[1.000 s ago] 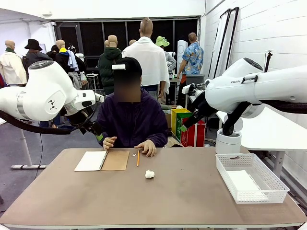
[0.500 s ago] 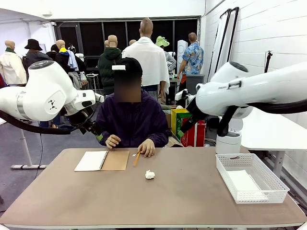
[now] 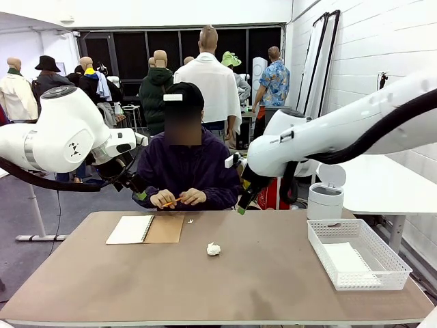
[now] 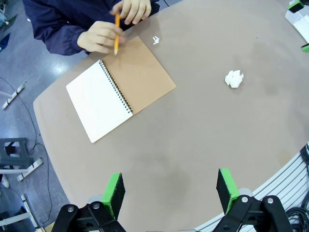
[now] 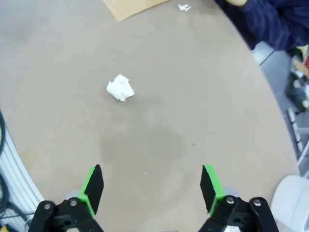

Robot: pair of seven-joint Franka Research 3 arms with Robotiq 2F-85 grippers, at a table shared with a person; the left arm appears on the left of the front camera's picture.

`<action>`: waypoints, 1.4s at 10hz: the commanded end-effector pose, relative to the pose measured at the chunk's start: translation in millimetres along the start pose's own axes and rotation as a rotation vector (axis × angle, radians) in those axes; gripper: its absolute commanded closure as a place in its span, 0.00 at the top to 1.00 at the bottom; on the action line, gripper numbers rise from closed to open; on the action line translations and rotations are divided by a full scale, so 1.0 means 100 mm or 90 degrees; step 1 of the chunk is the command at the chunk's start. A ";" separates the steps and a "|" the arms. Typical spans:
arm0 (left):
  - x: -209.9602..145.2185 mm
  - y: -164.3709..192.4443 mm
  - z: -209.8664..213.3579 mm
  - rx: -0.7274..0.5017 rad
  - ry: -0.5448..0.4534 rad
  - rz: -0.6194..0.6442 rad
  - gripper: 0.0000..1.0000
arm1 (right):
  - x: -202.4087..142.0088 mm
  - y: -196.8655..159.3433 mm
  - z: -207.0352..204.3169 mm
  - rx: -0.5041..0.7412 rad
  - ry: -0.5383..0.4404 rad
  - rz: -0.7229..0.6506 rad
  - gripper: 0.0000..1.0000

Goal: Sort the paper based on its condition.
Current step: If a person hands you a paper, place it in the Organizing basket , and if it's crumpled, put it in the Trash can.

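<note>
Crumpled paper ball [image 3: 214,249] is parked near the middle of the bench [image 3: 259,287], with nothing touching it. From the ball, a white basket [image 3: 374,281] is found at about 3 o'clock, well apart, with a flat sheet [image 3: 345,258] laid inside it. A notebook [image 3: 145,229] is at roughly 10 o'clock, close to the person's hands [image 3: 193,198], in which a pencil [image 3: 171,202] is held.

The right fingers [image 5: 92,186] are spread wide with nothing between them, hung above the bench. In the right wrist view the ball is seen at about 11 o'clock from them, well apart from the pads. The left fingers [image 4: 115,191] are spread apart and empty too, held well above the bench, with the ball off at about 1 o'clock in the left wrist view.

Handling guess: next to no weight is expected from the ball, and it should be soft and a bit springy, so it'd get squashed rather than broken. It could easily be nudged or rolled away if one finger lands first. It's probably best taken across its widest part, with a finger dropped on either side, kept low, and closed gently. The creases should give decent grip, so slipping isn't really expected.
</note>
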State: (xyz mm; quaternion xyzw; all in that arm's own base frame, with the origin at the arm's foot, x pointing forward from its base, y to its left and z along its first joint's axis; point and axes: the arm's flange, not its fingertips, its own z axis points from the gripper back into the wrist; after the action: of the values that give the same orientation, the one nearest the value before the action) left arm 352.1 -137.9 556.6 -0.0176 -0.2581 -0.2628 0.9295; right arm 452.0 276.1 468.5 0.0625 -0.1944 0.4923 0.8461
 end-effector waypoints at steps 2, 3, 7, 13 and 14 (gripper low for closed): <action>0.00 0.01 0.01 -0.006 -0.003 0.003 1.00 | 0.15 -0.08 -0.16 -0.006 0.037 0.021 1.00; 0.00 0.01 0.01 -0.006 -0.003 0.003 1.00 | 0.17 -0.07 -0.10 -0.013 0.035 0.019 1.00; 0.00 0.01 0.01 -0.006 -0.003 0.003 1.00 | 0.08 -0.02 -0.20 0.008 0.021 0.013 1.00; 0.00 0.01 0.01 -0.006 -0.003 0.003 1.00 | 0.42 -0.16 -0.83 0.049 0.049 0.060 1.00; 0.00 0.01 0.01 -0.006 -0.003 0.003 1.00 | 0.46 -0.18 -0.93 0.056 0.058 0.064 1.00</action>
State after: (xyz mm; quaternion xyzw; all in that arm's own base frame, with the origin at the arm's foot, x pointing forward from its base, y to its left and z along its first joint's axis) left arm 352.1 -137.9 556.6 -0.0176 -0.2582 -0.2628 0.9295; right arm 497.7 328.9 401.6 0.0735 -0.1434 0.5294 0.8329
